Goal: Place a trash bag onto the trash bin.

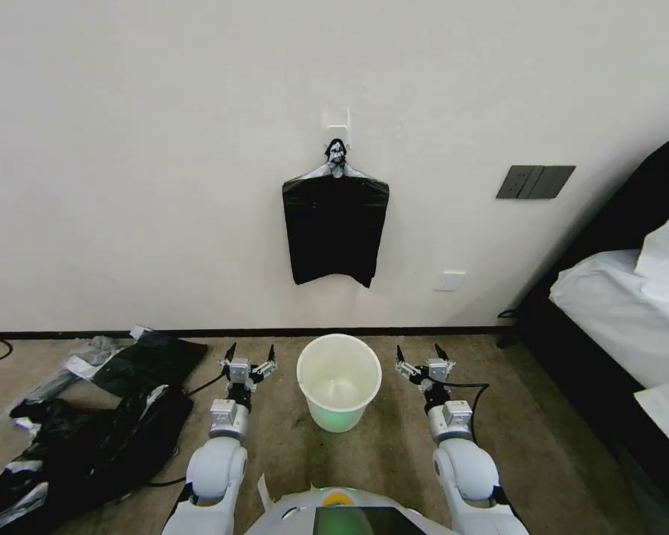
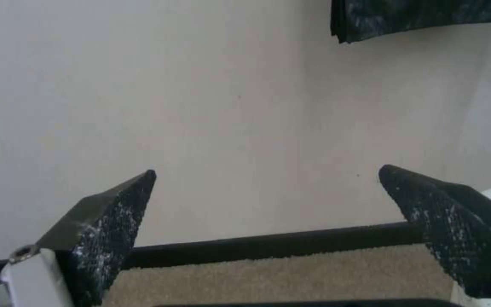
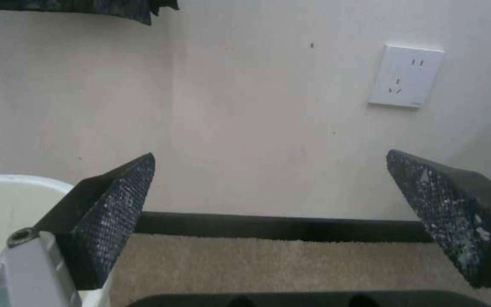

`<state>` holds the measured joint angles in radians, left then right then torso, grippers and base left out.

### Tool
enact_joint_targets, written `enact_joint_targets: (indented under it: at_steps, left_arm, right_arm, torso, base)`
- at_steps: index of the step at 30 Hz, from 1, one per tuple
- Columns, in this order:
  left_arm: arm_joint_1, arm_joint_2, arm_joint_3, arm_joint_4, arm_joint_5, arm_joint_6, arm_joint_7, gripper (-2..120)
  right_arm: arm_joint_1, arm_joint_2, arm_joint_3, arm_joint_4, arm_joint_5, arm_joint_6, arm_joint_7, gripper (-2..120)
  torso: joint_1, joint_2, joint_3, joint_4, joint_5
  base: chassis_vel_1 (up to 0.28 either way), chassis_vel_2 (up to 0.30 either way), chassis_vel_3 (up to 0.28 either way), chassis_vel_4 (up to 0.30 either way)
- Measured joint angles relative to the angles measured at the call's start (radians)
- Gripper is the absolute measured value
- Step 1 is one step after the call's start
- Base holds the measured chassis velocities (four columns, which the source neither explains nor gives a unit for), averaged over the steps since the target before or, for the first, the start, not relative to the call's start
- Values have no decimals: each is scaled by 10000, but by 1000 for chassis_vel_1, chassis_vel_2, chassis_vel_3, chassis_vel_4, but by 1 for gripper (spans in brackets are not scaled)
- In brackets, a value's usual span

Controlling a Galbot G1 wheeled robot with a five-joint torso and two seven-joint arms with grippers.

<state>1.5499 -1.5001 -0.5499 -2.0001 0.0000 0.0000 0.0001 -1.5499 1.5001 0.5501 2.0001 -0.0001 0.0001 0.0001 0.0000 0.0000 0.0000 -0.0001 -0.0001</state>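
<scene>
Arms extended low, left end effector (image 1: 250,354) and right end effector (image 1: 421,353) both spread wide, flanking the empty trash bin (image 1: 339,357) beneath the wall-hung black bundle (image 1: 335,227).

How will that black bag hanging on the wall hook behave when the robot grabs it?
The trash bag hangs limp from the hook with creases, so it is probably floppy and will sag around whichever tool grips it. It looks thin, so likely very light. Its glossy sheen suggests it may be slippery. Both tools, left and right, are open beside the trash bin.
</scene>
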Motion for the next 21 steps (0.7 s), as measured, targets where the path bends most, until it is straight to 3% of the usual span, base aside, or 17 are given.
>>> enact_joint_targets:
  at_steps: [21]
  left_arm:
    - [0,0,-1,0,0,0,0,100]
  right_arm:
    - [0,0,0,0,0,0,0,100]
  torso:
    - [-1,0,0,0,0]
  base:
    - [0,0,0,0]
